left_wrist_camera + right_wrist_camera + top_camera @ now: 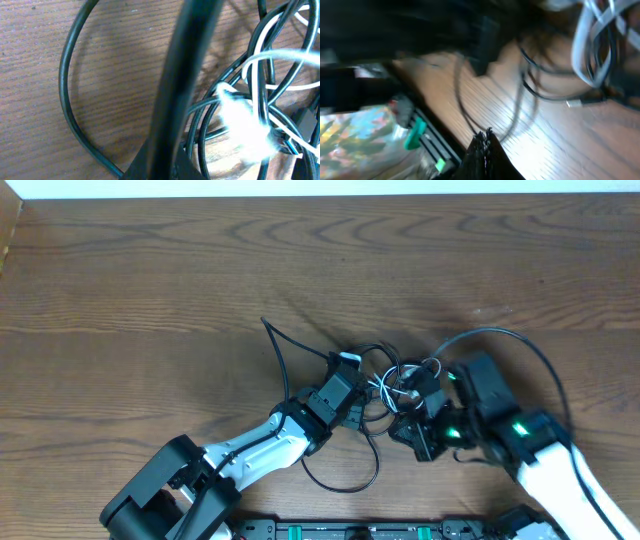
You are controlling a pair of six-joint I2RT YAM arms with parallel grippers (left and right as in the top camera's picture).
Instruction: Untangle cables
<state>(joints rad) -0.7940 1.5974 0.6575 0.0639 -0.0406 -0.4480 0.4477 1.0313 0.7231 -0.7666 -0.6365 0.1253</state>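
The cables (385,385) lie knotted at the table's middle, between my two grippers: thin black cords and a white one (388,390). One black cord runs out to the upper left (272,340) and another loops toward the front (350,480). My left gripper (347,372) is at the tangle's left edge. In the left wrist view it (160,170) is shut on a black cord (182,75) that runs up from its jaws, next to white loops (260,65). My right gripper (412,400) is at the tangle's right edge. Its fingertips (485,135) are pressed together above the wood, with nothing visible between them.
The robot base rail (400,530) with green parts (415,135) runs along the table's front edge. The right arm's own thick black cable (520,340) arcs behind the right wrist. The wooden table (150,270) stretches to the far edge.
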